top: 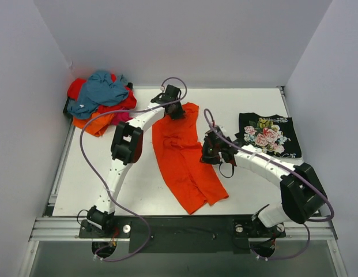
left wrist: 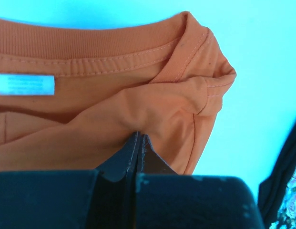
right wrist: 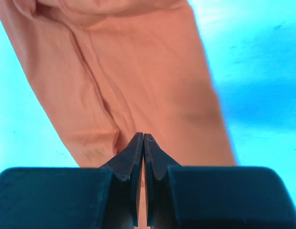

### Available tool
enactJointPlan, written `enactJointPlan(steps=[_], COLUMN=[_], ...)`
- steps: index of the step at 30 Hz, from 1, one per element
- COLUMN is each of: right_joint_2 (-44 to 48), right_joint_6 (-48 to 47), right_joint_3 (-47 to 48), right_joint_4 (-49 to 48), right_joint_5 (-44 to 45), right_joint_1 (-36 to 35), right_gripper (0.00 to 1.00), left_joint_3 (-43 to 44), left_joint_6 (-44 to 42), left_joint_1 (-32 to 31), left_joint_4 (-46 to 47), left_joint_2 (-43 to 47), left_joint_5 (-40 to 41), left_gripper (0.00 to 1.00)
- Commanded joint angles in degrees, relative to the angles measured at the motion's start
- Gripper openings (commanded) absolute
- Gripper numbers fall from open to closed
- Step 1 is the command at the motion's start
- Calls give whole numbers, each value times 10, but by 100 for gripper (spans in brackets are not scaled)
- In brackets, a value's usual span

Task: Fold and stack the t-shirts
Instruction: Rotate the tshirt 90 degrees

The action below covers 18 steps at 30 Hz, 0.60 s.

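We see the orange t-shirt (top: 181,158) stretched along mid-worktop (top: 138,190). The left tool (left wrist: 139,136) is closed, pinching a fold beside the collar. The right tool (right wrist: 143,136) is closed over the shirt; whether it grips cloth is unclear. The black floral t-shirt (top: 270,134) lies to the right, and the pile of t-shirts (top: 101,101) sits in the far-left corner.

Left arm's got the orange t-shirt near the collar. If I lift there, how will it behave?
Probably floppy: the orange t-shirt lies creased and puckers toward the left gripper, so it should drape and trail, not hold shape. Likely light, being thin cloth. The pinch looks small, so it might slip under a quick pull.
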<state>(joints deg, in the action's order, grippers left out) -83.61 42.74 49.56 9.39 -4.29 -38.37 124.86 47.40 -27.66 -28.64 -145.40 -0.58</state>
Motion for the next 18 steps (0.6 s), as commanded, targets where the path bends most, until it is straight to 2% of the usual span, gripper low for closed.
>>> enactJointPlan(steps=[1,3,6,8,11,13,14,15,17,18], right_joint_2=[5,-8,-44,-65,-94,-124,-145,-154,-182,-202], right_joint_6=[-56,-68,-77,-78,-78,-82,-83,-83,-86,-86], right_joint_3=[1,8,39,53,89,123,134,155,184,198], right_joint_4=[34,35,41,34,19,17,17,19,20,20], right_joint_5=[-36,-56,-69,-84,-107,-127,-135,-142,-156,-159], right_joint_1=[70,102,125,145,179,189,192,196,202,204], right_gripper=[0,1,22,29,32,34,34,34,38,39], left_joint_3=[120,169,180,146,74,34,3,-17,-80,-135], left_joint_6=[-27,-27,-41,-57,-93,-114,-128,-133,-141,-140], left_joint_1=[-5,-5,-2,2,10,12,12,12,15,16], left_joint_4=[-93,-95,-83,-56,-24,-17,-15,-8,10,35], left_joint_2=[-102,-125,-115,-75,4,58,73,113,174,193], left_joint_5=[-72,-89,-93,-94,-101,-103,-101,-99,-91,-88], left_gripper=[0,0,0,0,1,11,20,26,41,44])
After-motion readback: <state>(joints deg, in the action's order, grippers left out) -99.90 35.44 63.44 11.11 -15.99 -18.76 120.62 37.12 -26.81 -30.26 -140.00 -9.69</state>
